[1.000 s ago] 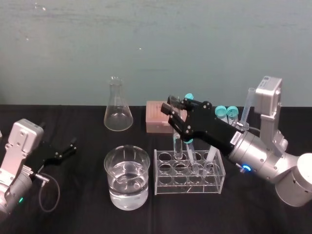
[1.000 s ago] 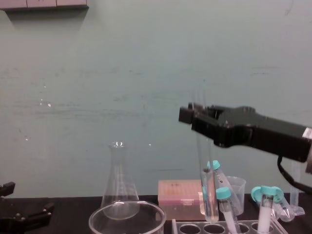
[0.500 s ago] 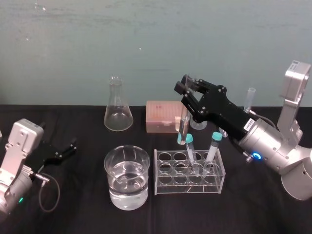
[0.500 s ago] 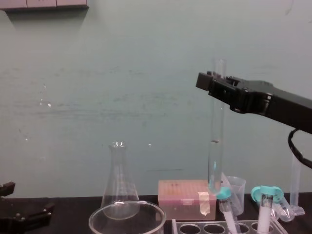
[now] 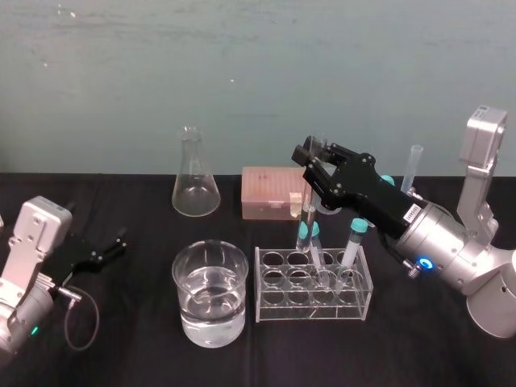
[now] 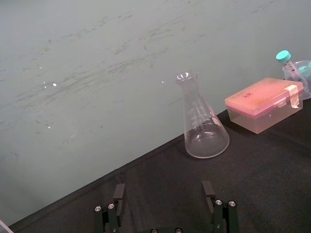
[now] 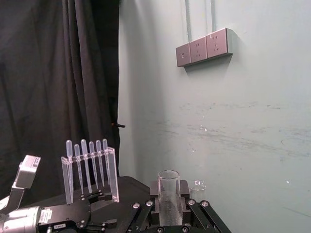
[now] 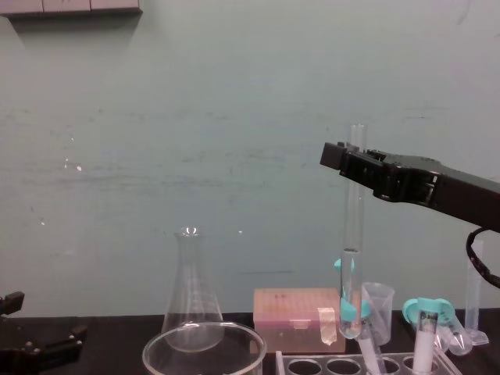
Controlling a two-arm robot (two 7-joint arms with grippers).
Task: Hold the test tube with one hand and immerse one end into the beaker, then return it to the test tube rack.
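Over test tube rack (image 5: pixel 310 314) far row, right gripper (image 5: pixel 310 153) is pinching the test tube (image 8: pixel 353 234) near its open top. Clear glass is hanging upright, teal-capped tubes (image 5: pixel 357 228) crowding just beside. Left of rack, beaker (image 5: pixel 185 278) is holding water. Left gripper (image 5: pixel 119 242) is lying spread, far left.

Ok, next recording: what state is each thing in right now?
test tube: upright, held in the air.
right gripper: shut on the test tube near its top.
left gripper: open, parked at left.
beaker: upright, partly filled with clear liquid.
test tube rack: holds two teal-capped tubes.
conical flask: upright, looks empty.
pink box: lid shut.
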